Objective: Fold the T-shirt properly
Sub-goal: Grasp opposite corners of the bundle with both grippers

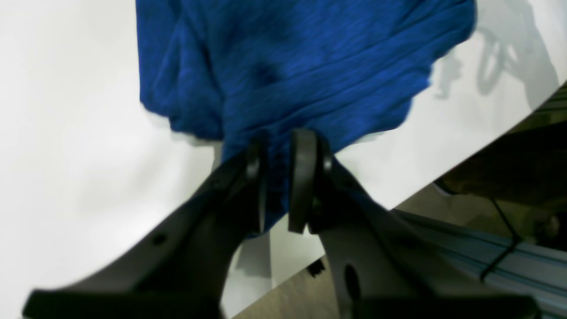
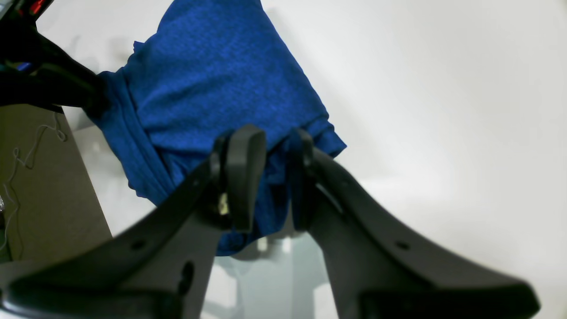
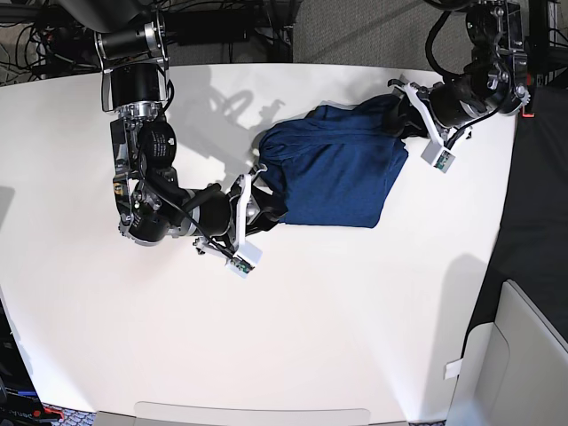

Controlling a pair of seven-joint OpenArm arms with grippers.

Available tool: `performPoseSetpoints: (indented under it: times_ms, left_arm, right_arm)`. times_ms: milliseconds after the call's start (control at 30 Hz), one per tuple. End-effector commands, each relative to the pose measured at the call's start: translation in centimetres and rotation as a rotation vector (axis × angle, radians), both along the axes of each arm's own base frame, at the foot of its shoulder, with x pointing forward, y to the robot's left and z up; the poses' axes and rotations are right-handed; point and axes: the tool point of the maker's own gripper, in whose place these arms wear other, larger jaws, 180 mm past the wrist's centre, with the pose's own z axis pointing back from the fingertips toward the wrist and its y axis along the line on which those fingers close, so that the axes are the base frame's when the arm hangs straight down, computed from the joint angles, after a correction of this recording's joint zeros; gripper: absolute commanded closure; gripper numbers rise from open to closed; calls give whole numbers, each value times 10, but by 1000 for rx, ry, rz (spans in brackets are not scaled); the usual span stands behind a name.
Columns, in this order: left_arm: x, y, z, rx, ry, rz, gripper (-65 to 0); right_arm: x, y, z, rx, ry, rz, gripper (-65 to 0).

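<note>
The dark blue T-shirt (image 3: 337, 173) lies bunched and partly folded on the white table (image 3: 355, 337). In the base view my right gripper (image 3: 262, 197) is at the shirt's left edge and my left gripper (image 3: 398, 114) is at its upper right corner. In the left wrist view the left gripper (image 1: 279, 186) has its jaws pinched on a gathered fold of the T-shirt (image 1: 310, 66). The right wrist view shows the right gripper (image 2: 272, 181) with a thick wad of the T-shirt (image 2: 212, 75) between its fingers. The cloth between both grippers hangs in creases.
The table's edge (image 1: 443, 177) runs close behind the left gripper, with an aluminium rail (image 1: 487, 261) and a cable below it. The other arm (image 2: 44, 75) shows at the right wrist view's upper left. A dark floor strip (image 3: 532, 222) borders the table's right side.
</note>
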Motion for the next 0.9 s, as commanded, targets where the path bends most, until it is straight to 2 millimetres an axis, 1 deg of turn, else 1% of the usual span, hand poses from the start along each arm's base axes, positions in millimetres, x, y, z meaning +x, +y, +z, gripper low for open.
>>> performPoseSetpoints:
  times_ms: [0,100,233,300,467,567,600,767,833,867]
  left_arm:
    - [10,5,17,-1,-65,10,-68]
    - [13,17,20,11,-75,46,-101]
    - [14,22,18,11,-65,75,-213]
    - [15,24,15,7,-44,106,-259]
    - [13,27,5,1,-10,121,-255]
    - [11,31,-5,-12,17,142,-254]
    - [11,28,-8,-22,20,142,-254]
    - [6,-1,-15,-67,26,76,-249]
    - [3,-10,-17,-75,36,53,-216]
    - [3,-12,-18,-77,37,47,-184]
  right_arm:
    - [9,4,19,36,-55,6,-124]
    - [9,4,19,36,-55,6,-124]
    - [9,4,19,36,-55,6,-124]
    - [9,4,19,36,-55,6,-124]
    - [9,4,20,37,-57,6,-124]
    - [9,4,20,37,-57,6,-124]
    - [9,4,20,37,-57,6,-124]
    - [10,3,21,36,-58,4,-124]
    - [10,3,21,36,-58,4,-124]
    - [10,3,21,36,-58,4,-124]
